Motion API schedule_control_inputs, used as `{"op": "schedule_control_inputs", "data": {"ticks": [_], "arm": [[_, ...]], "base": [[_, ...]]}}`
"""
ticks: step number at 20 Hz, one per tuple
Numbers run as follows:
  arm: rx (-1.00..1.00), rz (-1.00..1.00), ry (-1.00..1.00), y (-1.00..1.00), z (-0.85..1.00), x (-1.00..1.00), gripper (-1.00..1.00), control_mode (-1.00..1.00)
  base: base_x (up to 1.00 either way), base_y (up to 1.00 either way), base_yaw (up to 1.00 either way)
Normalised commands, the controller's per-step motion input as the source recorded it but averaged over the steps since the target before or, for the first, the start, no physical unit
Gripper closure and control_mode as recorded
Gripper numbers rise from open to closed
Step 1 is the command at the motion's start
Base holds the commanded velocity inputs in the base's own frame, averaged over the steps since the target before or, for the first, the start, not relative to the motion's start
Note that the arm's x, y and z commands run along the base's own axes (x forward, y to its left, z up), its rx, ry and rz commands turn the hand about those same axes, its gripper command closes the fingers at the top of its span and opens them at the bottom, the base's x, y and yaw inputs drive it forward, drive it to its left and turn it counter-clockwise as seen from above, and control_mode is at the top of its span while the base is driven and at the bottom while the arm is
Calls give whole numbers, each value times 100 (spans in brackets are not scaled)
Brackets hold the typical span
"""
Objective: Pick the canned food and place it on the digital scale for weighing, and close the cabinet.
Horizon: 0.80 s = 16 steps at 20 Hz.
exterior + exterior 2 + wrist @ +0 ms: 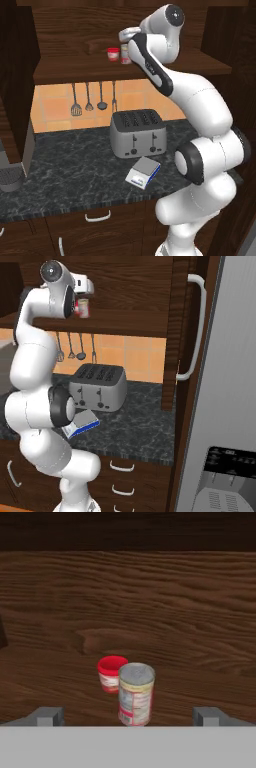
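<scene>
While hand (128, 714) hovers with fingers wide apart, small silver-topped red-label tin (135, 694) stands upright on dark wood cabinet shelf (200, 637) between them (untouched) | short red cup (112, 673) just behind | flat grey digital scale (143, 172) on black marble counter (65, 170), before silver toaster (138, 133)

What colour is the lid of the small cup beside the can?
Red, clearest in the hand view: cup.

short red-and-white cup (112, 673) upright on wooden shelf | silver four-slot toaster (138, 132) on dark marbled tabletop (65, 170) | four utensils (89, 97) hanging against orange tiled wall | white-handled drawers (121, 478) below
</scene>
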Motion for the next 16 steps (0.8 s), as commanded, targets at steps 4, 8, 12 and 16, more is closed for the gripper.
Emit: {"op": "schedule_control_inputs", "data": {"ticks": [4,8,12,16], "arm": [[0,0,1,0,-4,42,-100,-100],[0,0,0,0,-9,38,-100,-100],[0,0,0,0,-21,26,-100,-100],[0,0,0,0,-24,20,-100,-100]], "base": [[0,0,0],[0,0,0],[0,0,0],[0,0,0]]}}
